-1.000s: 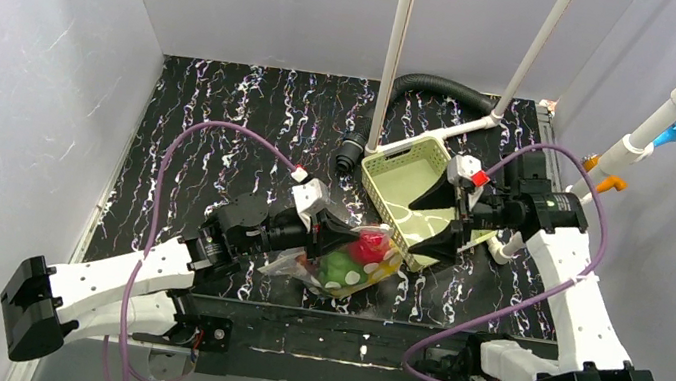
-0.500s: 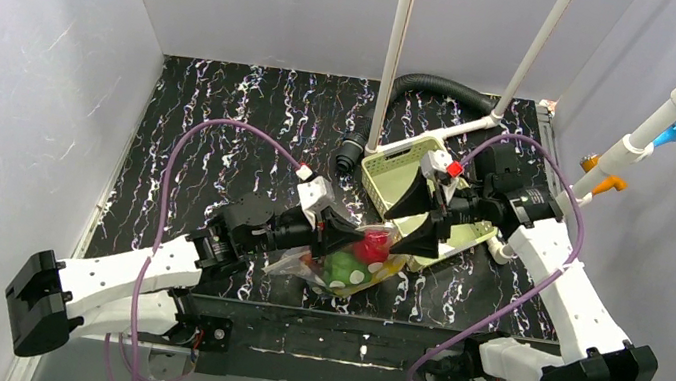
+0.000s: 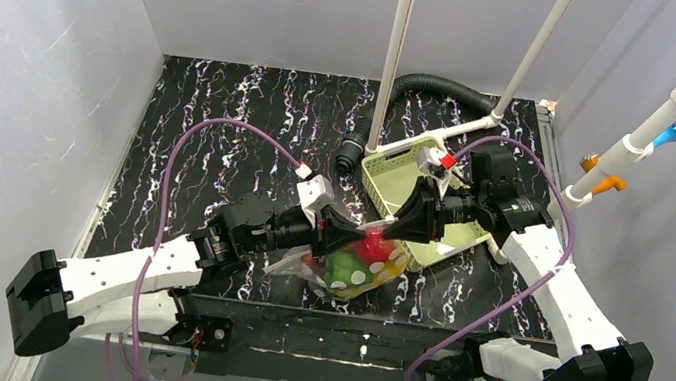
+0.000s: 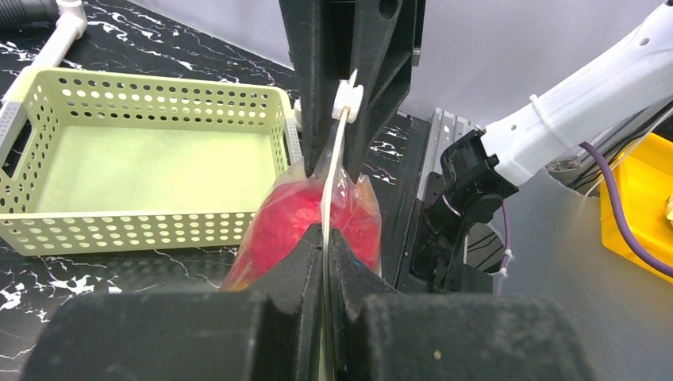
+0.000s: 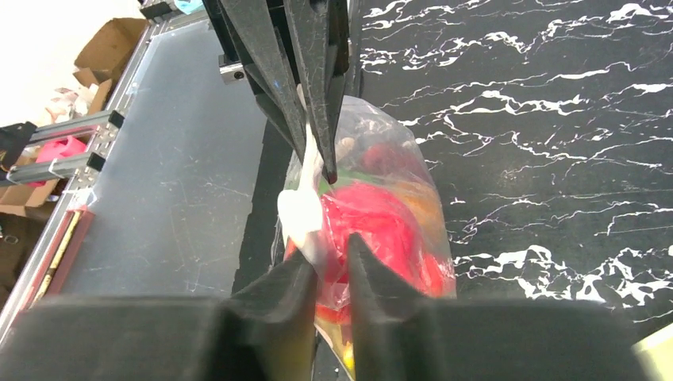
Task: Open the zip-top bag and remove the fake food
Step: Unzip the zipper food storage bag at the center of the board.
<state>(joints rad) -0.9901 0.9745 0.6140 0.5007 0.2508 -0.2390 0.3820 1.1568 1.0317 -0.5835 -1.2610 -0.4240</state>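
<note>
Clear zip-top bag [image 3: 361, 267]; edge pinched (left gripper [image 4: 326, 242]).

Black, white-veined marbled tabletop [image 3: 224, 113], enclosed on its left, far and right sides by plain pale grey walls [image 3: 31, 54]. White pipes [image 3: 398, 48] rise from its far edge, where a black corrugated hose [image 3: 440, 87] curves. Beyond one edge, possibly cardboard boxes [image 5: 103, 40].

Lab cell: grey panels [image 3: 31, 54], pipe frame [image 3: 398, 48]

left gripper [image 4: 326, 236] jaws pinch zip-top bag [image 4: 359, 198] rim | red fake food [image 4: 279, 226] inside
</note>
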